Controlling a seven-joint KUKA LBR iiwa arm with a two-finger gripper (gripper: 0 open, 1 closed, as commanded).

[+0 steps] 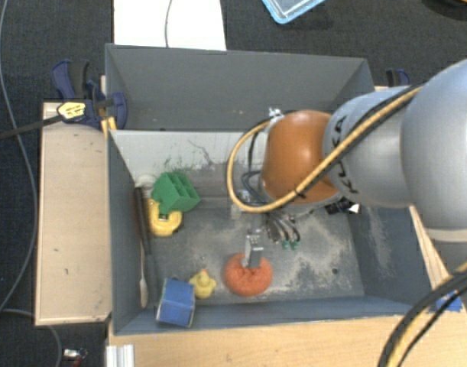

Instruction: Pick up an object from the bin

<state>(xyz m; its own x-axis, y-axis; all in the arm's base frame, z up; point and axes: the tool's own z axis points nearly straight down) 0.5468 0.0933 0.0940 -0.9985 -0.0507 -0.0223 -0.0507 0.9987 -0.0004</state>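
Firstly, hard against the left wall of the grey bin (218,90): long thin utensil (141,235), dark handle, pale end toward the near wall, lying lengthwise along the wall.

Next, just right of it, toward the back: green block (174,192), ridged on top, tilted. Directly in front of it and touching: yellow toy (164,224), rounded.

Near-left corner: blue block (176,303), squarish, leaning against the near wall. Just beside it, on its right: small yellow piece (203,284), too small to identify.

Centre, close to the near wall: orange-red round thing (244,279), soft-looking, flattened ball shape, well apart from the green and yellow pair, near the small yellow piece.

Straight above it: end effector (254,257), pointing down, tip meeting the top of the orange-red round thing, slightly right of its middle. Released or clenched: cannot tell. Nothing seen lifted; orange-red round thing resting on the bin floor.

Above and right of that: orange cover (294,163) on the wrist, with a yellow-and-black cable (235,176) looping round its left side.

Rightmost: grey arm (416,151), entering over the bin's right rim. Bin floor beneath it bare and scuffed.
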